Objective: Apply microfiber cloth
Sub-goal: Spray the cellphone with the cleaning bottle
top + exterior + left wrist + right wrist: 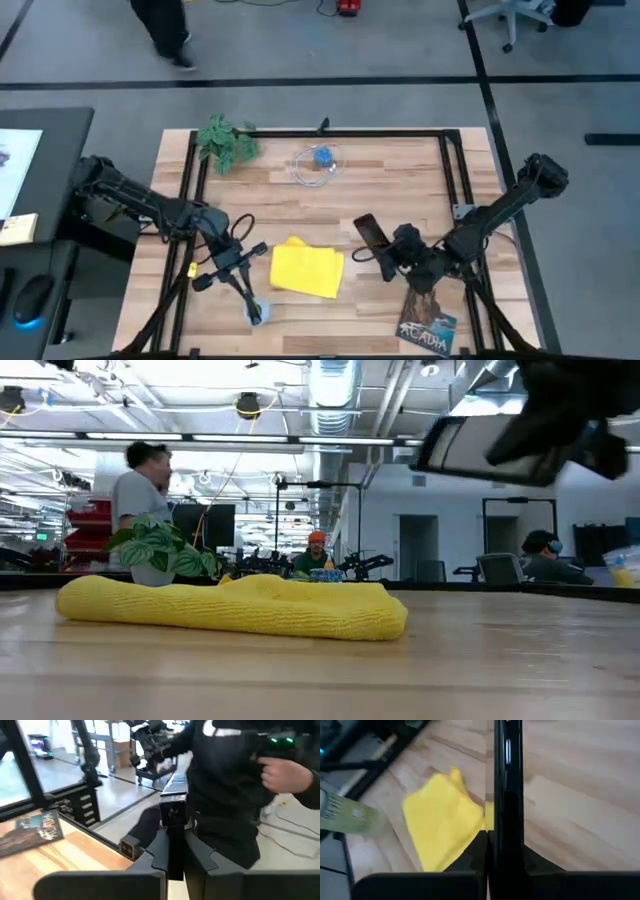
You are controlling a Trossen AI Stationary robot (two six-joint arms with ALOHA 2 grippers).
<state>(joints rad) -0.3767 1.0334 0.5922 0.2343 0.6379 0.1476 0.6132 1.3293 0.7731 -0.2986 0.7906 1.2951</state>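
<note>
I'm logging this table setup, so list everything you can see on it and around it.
cloth: one, yellow, front middle of the table, lying free
phone: one, black, lifted, right of the cloth
bottle: one, pale, front left
plant: one, green, back left
blue object: one, back middle
book: one, dark cover, front right
people: several, some in dark clothes, floor beyond the table
left tool: empty, near the bottle
right tool: shut on the phone
</note>
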